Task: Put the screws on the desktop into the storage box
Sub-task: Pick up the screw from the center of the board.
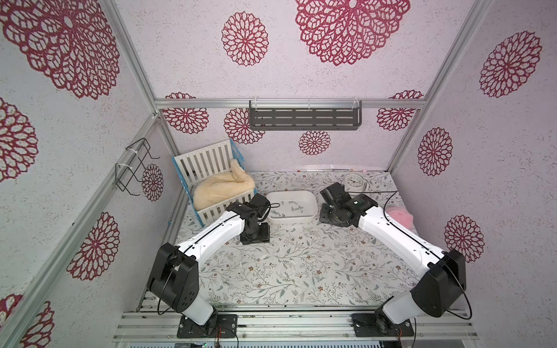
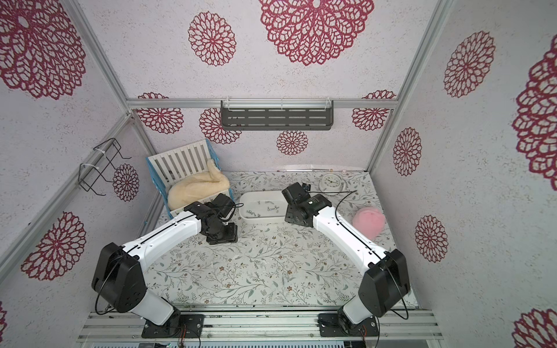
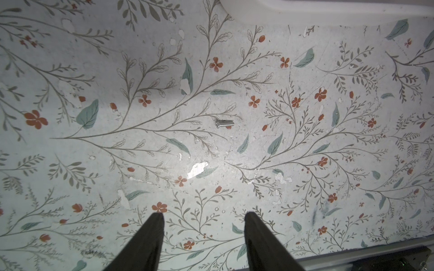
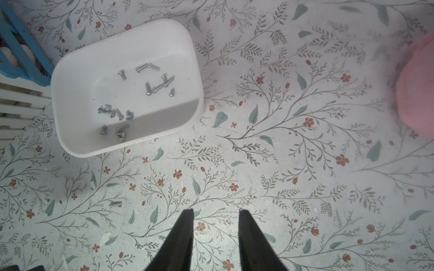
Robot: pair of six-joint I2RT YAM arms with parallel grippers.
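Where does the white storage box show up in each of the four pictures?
In a top view: storage box, near the picture's centre.
In a top view: storage box, same place.
Left wrist: only its corner, upper edge.
Right wrist: upper left, screws inside.
Shared landmark: the leaf-printed desktop.

The storage box (image 1: 290, 220) sits on the desktop (image 1: 301, 265) between the left arm (image 1: 211, 233) and right arm (image 1: 388, 232), with screws (image 1: 294, 208) scattered inside it.

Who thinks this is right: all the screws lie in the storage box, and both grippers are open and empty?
Not all: one screw lies on the desktop, as both wrist views show. The other screws lie in the storage box; left gripper and right gripper are open and empty.
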